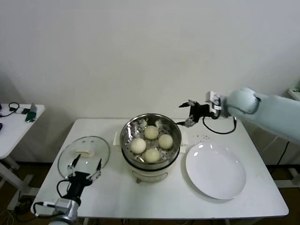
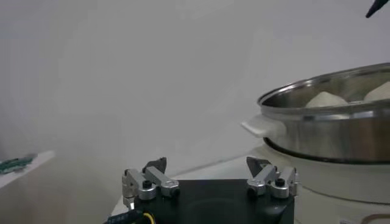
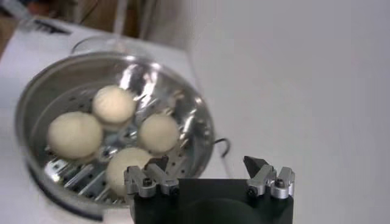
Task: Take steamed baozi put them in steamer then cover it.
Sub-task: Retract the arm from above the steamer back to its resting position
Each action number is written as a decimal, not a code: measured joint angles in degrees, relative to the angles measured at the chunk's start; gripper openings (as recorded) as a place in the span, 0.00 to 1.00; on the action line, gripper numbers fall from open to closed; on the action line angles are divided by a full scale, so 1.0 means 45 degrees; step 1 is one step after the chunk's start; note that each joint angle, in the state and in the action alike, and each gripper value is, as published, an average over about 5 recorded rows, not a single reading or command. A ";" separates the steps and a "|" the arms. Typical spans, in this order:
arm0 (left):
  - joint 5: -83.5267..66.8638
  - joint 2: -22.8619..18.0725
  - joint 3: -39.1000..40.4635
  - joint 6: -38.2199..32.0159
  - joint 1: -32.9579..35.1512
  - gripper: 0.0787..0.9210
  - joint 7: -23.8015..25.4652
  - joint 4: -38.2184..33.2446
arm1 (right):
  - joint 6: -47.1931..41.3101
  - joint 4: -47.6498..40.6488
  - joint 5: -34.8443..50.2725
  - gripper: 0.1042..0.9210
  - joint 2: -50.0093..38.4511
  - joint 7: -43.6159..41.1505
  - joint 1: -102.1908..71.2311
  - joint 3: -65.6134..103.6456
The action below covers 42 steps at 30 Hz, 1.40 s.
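Left pincer point(image 1: 86, 165) sits lower left of the head frame, jaws spread wide, gripping nothing. The cover point(image 1: 84, 153) lies flat on the surface point(image 1: 140, 199) just above it in frame, rim near the fingertips; we can't tell if they touch. Cream handle at its centre is a little further up-frame from the tips.

Right pincer point(image 1: 190, 115) hangs upper right of centre, also spread and empty, just beyond the steamer's point(image 1: 151, 143) far-right rim. It looks clear of the pot.

All four baozi point(image 1: 151, 143) already sit on the perforated tray; the plate point(image 1: 215, 171) at lower right is bare. So we judge the cover is the only piece left to move.

Handling, our read: glass disc with metal rim is stiff, fairly heavy for its size, slick and breakable. Rim grab would likely slip or tilt. We'd take the oblong handle across its narrow side, lift level, then carry it right to the steamer, which stands just beside the cover.
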 measured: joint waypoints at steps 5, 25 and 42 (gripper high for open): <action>0.0130 -0.0146 -0.0014 0.0039 -0.0007 0.88 0.0154 -0.0178 | 0.0968 0.0579 -0.0468 0.88 -0.1129 0.1233 -0.2903 0.2802; 0.1425 -0.0305 -0.0112 0.0202 -0.0184 0.88 -0.0045 -0.0509 | 0.2463 0.2198 -0.3541 0.88 0.1022 0.2994 -1.6638 1.7504; 0.8472 0.0305 -0.0329 0.1119 -0.0533 0.88 -0.0672 0.0111 | 0.3002 0.3130 -0.5517 0.88 0.5787 0.3085 -2.2878 2.3604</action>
